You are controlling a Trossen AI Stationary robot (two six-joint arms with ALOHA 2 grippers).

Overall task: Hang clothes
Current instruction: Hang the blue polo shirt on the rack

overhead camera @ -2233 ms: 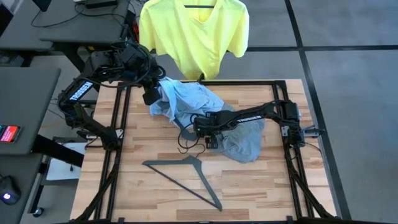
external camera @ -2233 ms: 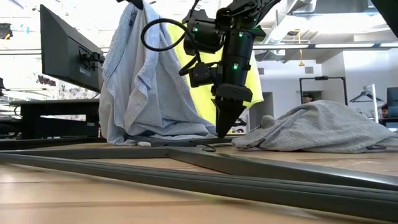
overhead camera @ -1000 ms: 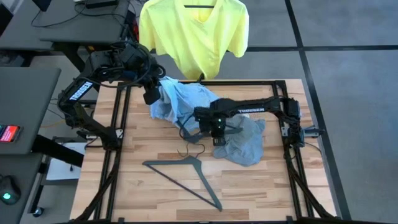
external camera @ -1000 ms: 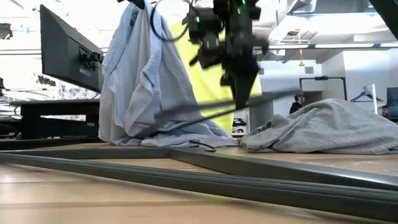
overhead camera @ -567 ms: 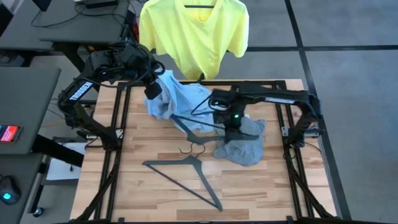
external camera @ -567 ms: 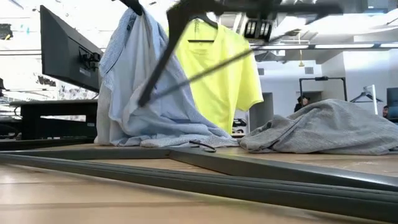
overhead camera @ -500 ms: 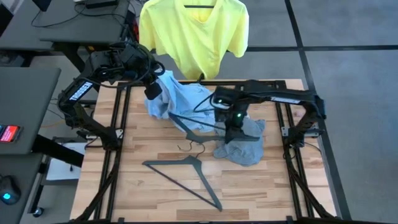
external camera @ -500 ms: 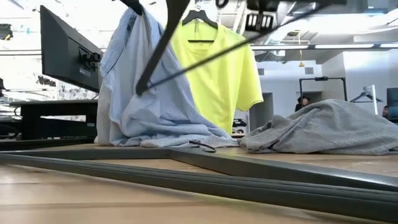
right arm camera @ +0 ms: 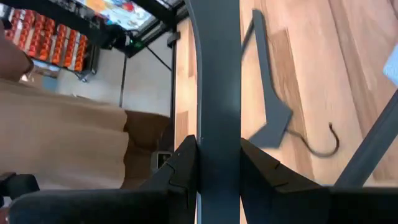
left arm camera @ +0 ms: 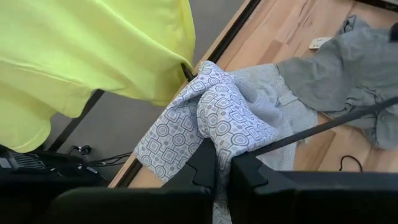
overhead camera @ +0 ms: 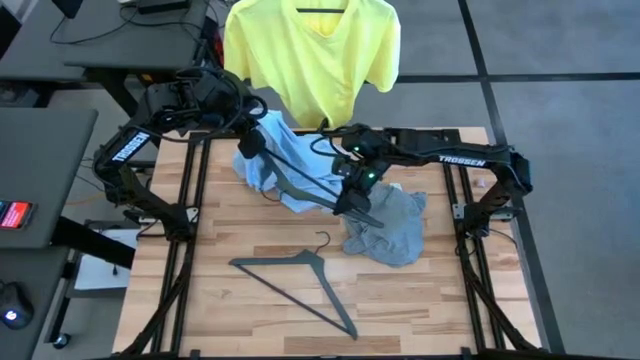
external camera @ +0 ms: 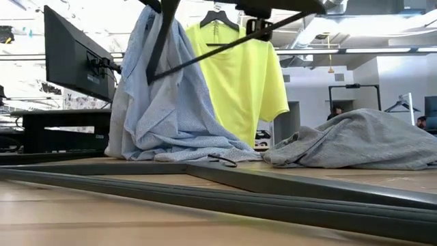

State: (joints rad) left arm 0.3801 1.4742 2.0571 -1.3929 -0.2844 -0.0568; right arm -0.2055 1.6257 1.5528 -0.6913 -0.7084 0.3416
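The pale blue collared shirt [overhead camera: 290,165] hangs bunched from my left gripper [overhead camera: 247,150], which is shut on it near the table's far left; its lower part rests on the wood [external camera: 184,147]. My right gripper [overhead camera: 347,200] is shut on a dark hanger [overhead camera: 310,180], held up over the table's middle with one end near the blue shirt. The grey T-shirt [overhead camera: 390,228] lies crumpled on the table to the right. Beyond the far edge, the neon-yellow T-shirt [overhead camera: 310,50] hangs on its own hanger. My left gripper pinches a bunched fold of the blue shirt [left arm camera: 217,127] between its two fingers, slanting down from the far left. The cloth hangs slack below the fingers, and its lower end lies on the table. My right gripper pinches one straight bar of the hanger [right arm camera: 217,93] between its two fingers [right arm camera: 186,165], which lie across the bar. The hanger is lifted clear of the table and tilted [external camera: 205,49].
A second dark hanger [overhead camera: 295,282] lies flat on the wood near the front middle. A black frame [overhead camera: 200,200] runs along the table's edges. Desks and a monitor [external camera: 75,58] stand off to the left.
My right gripper has risen with the hanger, moved toward the blue shirt and turned. The hanger has been lifted well clear of the table and swung round, so that one end now reaches up beside the blue shirt.
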